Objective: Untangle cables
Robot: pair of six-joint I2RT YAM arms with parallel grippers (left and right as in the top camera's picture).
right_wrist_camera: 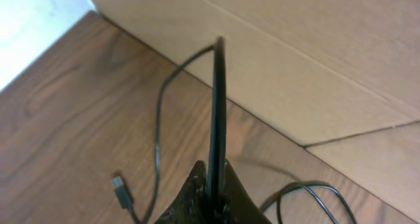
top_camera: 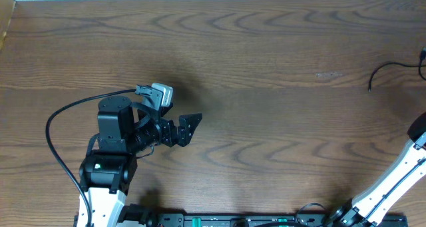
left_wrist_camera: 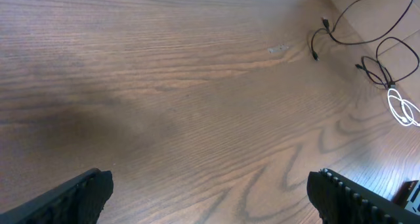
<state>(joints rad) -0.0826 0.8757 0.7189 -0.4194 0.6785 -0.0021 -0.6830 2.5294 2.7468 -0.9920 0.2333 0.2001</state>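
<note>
Cables (left_wrist_camera: 375, 69) sit far from the left gripper (left_wrist_camera: 216, 194), whose jaws hang spread wide over the bare wooden table (top_camera: 266, 47) at the left. The loose black cords and a white cable (left_wrist_camera: 403, 109) lie at the far right edge. There the right gripper (right_wrist_camera: 210, 194) pinches one black cord (right_wrist_camera: 216, 99). It is probably best drawn up slowly, watching the plug (right_wrist_camera: 120, 188) nearby for snags.

Soft, even light; faint shadows on table (top_camera: 266, 54); right wrist view seems blurred.
</note>
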